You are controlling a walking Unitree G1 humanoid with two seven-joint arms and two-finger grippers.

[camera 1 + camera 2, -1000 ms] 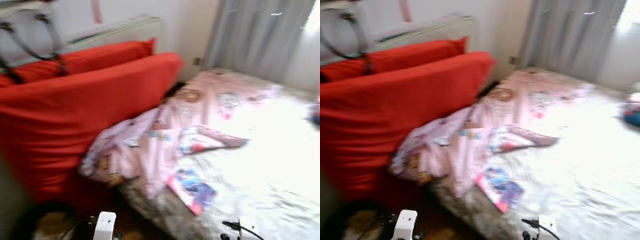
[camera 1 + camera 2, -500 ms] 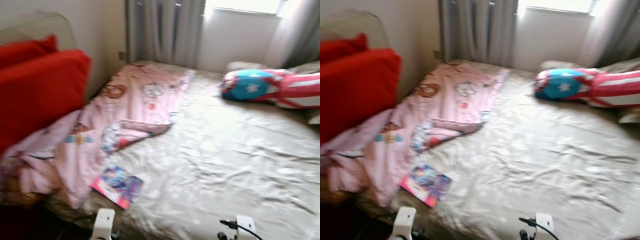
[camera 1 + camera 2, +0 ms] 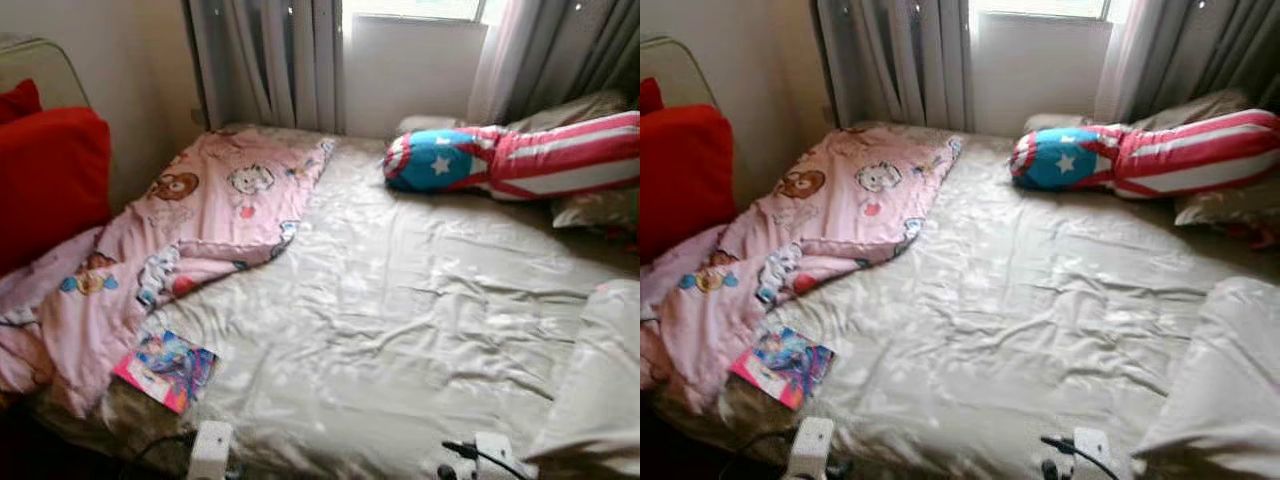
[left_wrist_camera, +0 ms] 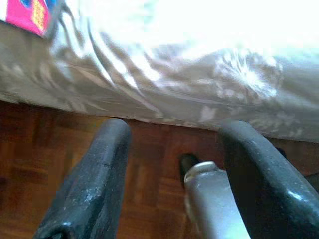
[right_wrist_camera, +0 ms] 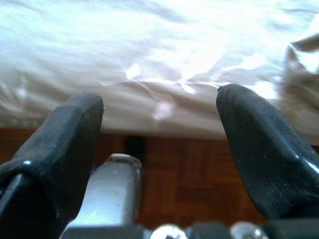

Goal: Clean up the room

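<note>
Two grippers low at bed [image 3: 400, 300] edge | book [image 3: 165, 370] nearer left gripper [image 4: 174, 169]

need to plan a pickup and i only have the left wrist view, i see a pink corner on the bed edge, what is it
Observer: A colourful book lying flat near the bed's front left corner.
Operator: anything touching it
Observer: Its far edge meets a rumpled pink blanket spread along the bed's left side.
Operator: what else is on the bed
Observer: A red, white and blue star pillow lies at the far right, by the window.
Operator: right jaws holding anything
Observer: No, the right gripper is open and empty above the wooden floor.
</note>
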